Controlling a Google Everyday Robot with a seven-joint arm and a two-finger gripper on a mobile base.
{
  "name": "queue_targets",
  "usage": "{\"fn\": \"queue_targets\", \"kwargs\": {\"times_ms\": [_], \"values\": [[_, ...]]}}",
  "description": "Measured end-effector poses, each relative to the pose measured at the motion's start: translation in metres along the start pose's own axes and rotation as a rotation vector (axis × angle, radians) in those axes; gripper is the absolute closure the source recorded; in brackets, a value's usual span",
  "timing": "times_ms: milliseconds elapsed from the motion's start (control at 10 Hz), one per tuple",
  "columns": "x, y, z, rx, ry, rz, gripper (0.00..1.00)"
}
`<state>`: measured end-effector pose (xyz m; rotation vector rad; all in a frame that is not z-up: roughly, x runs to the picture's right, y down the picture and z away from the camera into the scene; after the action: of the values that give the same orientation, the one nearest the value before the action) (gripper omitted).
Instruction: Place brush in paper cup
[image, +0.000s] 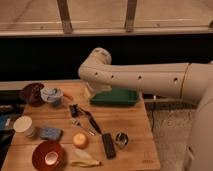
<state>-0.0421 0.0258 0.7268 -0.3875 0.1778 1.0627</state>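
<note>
The brush (89, 120) lies flat near the middle of the wooden table (130, 125), its chunky dark head toward the back left and its thin handle pointing front right. The paper cup (23, 125) stands upright at the table's left edge, well left of the brush. My white arm reaches in from the right and bends down at the back of the table. The gripper (90, 93) hangs under that bend, by the left end of the green tray, above and behind the brush. It holds nothing that I can see.
A green tray (116, 97) sits at the back. A blue-and-white cup (52, 95) and a dark bowl (32, 92) stand back left. A red bowl (48, 155), blue sponge (50, 133), orange (80, 140), black block (108, 145) and metal cup (121, 140) fill the front.
</note>
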Motion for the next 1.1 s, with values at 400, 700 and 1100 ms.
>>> {"fn": "queue_targets", "kwargs": {"times_ms": [400, 700, 1100], "values": [[-0.027, 0.055, 0.047, -0.083, 0.03, -0.094, 0.28], [-0.037, 0.081, 0.095, -0.125, 0.083, -0.102, 0.28], [-0.028, 0.08, 0.113, -0.137, 0.115, -0.081, 0.28]]}}
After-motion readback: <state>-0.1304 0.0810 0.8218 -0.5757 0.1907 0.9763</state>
